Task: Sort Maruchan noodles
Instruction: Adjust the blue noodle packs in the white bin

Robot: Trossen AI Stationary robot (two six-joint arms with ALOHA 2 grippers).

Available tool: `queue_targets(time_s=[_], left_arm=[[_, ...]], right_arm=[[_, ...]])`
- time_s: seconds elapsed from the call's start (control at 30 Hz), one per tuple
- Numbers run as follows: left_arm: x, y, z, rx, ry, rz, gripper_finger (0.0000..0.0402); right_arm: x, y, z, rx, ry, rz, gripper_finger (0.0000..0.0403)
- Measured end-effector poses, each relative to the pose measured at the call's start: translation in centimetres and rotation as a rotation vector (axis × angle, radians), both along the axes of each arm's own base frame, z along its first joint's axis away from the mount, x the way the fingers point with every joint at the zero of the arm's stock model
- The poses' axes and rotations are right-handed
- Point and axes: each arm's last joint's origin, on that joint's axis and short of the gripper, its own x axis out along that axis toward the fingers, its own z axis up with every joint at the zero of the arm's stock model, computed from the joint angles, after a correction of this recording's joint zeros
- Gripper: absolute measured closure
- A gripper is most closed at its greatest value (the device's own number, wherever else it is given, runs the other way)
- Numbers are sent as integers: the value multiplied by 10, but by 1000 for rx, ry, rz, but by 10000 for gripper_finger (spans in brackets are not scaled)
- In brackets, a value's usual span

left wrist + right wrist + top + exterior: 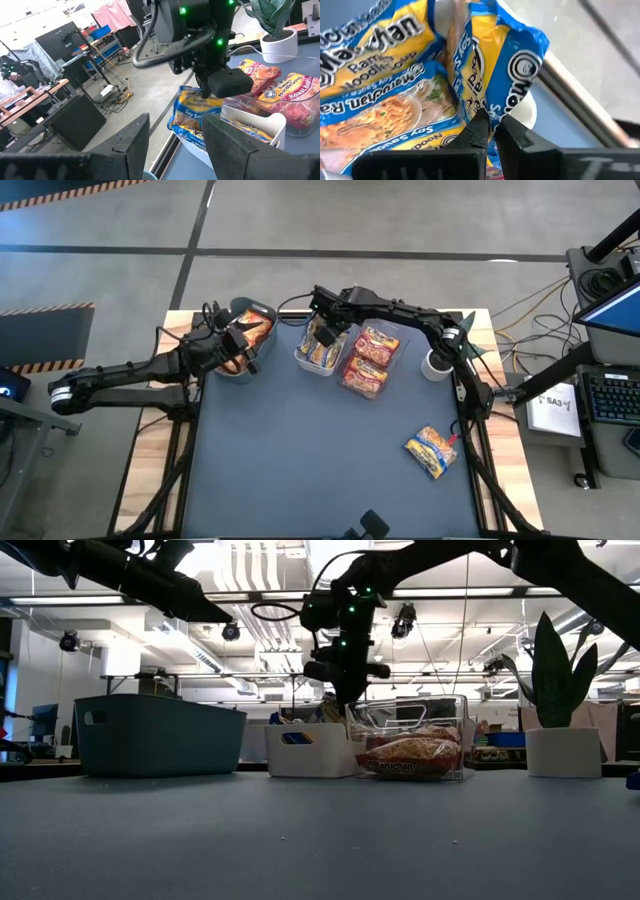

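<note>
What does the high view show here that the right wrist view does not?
Only the high view: the left gripper over the grey-green bin, the clear bin, and a loose blue-and-yellow packet on the table.
Only the right wrist view: the right gripper pinched shut on a blue-and-yellow packet's edge.
Both: the white bin with blue-and-yellow packets.

Open-plan robotics lab, exposed ceiling ducts [262, 580], workbenches [35, 100], monitors [60, 40], taped concrete floor [120, 240]
</note>
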Motion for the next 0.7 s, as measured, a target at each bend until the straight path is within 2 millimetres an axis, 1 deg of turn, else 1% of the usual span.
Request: queue_targets(time_s=[0.23,0.4,0.53,0.6,0.7], left_arm=[[0,0,0,0,-1,0,238],[0,0,1,2,-5,0,238],[0,0,1,2,-5,0,238],[0,0,1,2,-5,-1,238],[0,0,1,2,-7,0,238]], right_arm=[[4,0,17,-121,27,75,390],[10,2,19,-164,2,125,390],[9,6,17,-204,95,171,390],[7,8,22,-212,131,181,391],[5,11,34,-211,136,188,391]])
